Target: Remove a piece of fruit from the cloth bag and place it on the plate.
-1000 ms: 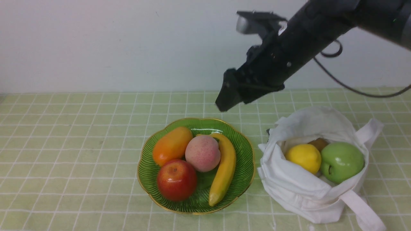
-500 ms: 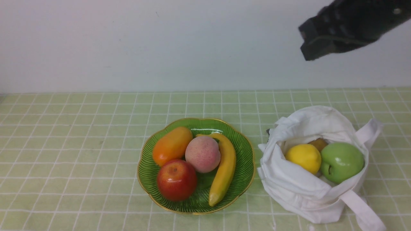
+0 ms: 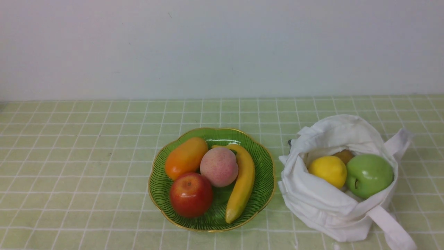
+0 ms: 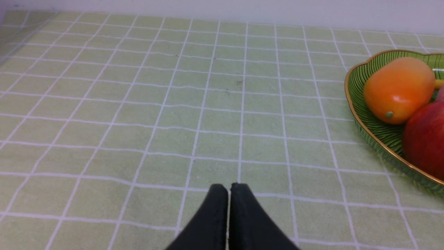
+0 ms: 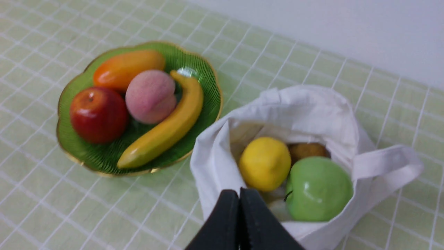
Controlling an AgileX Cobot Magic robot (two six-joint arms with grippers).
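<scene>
We see the right claw (image 5: 239, 193) with its jaws pressed together, gripping nothing, raised in the air short of the bag (image 3: 322, 203). The left claw (image 4: 229, 189) is likewise shut and empty, over bare green checked cloth (image 4: 138, 104). Inside the open bag we find a lemon (image 3: 327, 171), a green apple (image 3: 369, 175) and a brown fruit (image 3: 344, 155) partly hidden behind them. Just beside the bag stands the plate (image 3: 261, 161). The peach (image 3: 219, 166) lies at its middle, touching the banana (image 3: 242, 184), the red apple (image 3: 191, 194) and an orange fruit (image 3: 186, 158).
</scene>
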